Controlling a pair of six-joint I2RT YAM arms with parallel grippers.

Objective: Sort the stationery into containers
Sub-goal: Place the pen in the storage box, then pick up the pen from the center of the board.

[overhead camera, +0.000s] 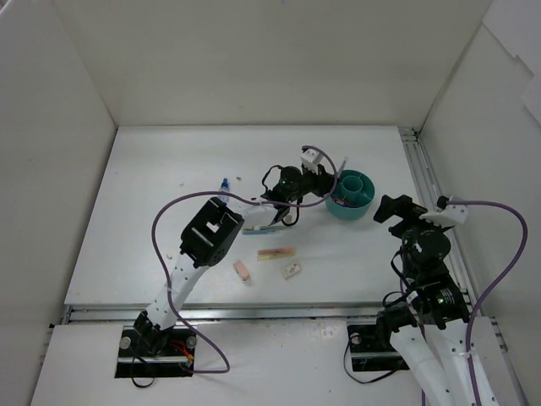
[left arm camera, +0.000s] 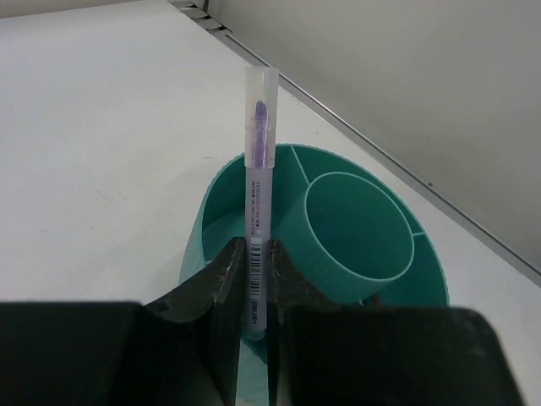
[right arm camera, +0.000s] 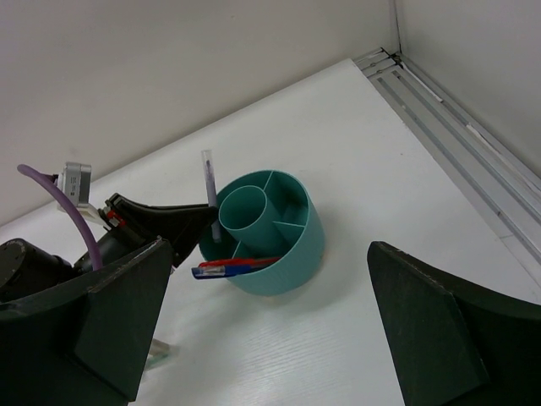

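Clear pen point(left arm camera: 257, 169) within left claw point(left arm camera: 256, 251)

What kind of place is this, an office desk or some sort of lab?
Probably a robot test bench in a lab, not an office. A white table is boxed in by plain white panels, a left arm and right arm are bolted at its near edge, and metal rails edge it.

My top camera hangs high at my end and looks down on the whole white table point(overhead camera: 169, 211). My left wrist camera sits very close to the teal bowl point(left arm camera: 196, 233) and looks across it. My right wrist camera looks down from farther back. All three see that bowl.
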